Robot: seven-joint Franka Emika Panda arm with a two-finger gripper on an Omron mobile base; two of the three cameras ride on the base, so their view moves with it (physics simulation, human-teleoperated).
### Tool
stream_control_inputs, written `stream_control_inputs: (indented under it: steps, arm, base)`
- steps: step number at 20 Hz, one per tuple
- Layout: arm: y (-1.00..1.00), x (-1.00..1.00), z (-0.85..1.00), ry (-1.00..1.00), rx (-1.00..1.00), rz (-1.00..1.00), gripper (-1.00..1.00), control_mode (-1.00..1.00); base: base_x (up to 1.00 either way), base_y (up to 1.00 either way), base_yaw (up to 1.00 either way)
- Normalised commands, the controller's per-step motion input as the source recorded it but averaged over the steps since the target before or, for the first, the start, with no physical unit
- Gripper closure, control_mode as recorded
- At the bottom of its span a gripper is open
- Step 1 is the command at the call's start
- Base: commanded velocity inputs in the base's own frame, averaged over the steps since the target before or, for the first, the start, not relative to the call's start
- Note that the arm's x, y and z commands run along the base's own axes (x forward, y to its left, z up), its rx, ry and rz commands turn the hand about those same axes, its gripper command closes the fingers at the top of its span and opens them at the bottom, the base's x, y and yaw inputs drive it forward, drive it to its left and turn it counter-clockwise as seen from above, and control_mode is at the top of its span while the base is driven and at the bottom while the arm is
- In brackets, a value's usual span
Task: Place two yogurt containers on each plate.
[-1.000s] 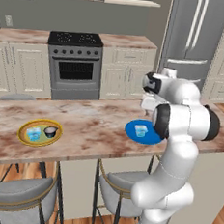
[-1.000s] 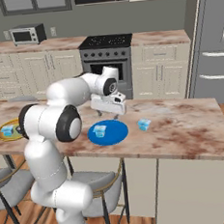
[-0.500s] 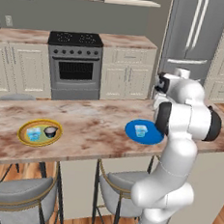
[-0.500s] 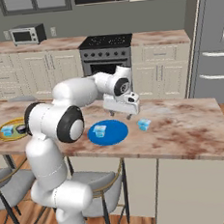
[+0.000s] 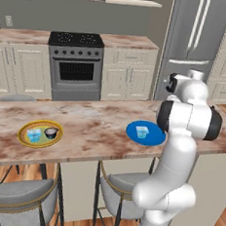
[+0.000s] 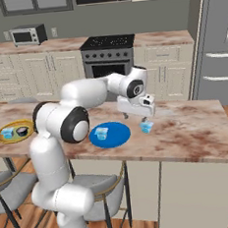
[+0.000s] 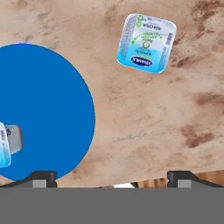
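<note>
Hovering above the counter, the fingers stand wide apart and empty at the bottom of the hand view. Nearest lies the blue plate, carrying one pale-blue yogurt cup. Just beyond its rim sits the loose yogurt cup, apart from the plate, foil lid up. A good grasp means centring over that cup, descending straight, and squeezing its sides. Far off, the yellow-rimmed plate already holds two cups.

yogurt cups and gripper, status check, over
Gripper open, empty, above the counter. Loose yogurt cup on counter beside blue plate, which holds one cup. Yellow plate has two. Path clear.
</note>
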Motion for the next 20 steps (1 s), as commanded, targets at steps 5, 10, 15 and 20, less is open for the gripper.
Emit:
stream_control_inputs:
  steps: [5,10,15,20]
  arm:
    - [-0.41,0.0,-0.08,-0.01,0.0,0.0,-1.0,-1.0]
    - [-0.21,0.09,-0.2,0.0,0.0,0.0,-1.0,-1.0]
    - [-0.03,0.23,-0.19,0.0,0.0,-0.02,-1.0,-1.0]
    - [0.0,0.33,-0.1,0.0,0.0,-0.14,-1.0,-1.0]
  base:
    - [0.0,0.0,0.0]
    - [0.0,0.0,0.0]
    - [0.0,0.0,0.0]
    - [0.0,0.0,0.0]
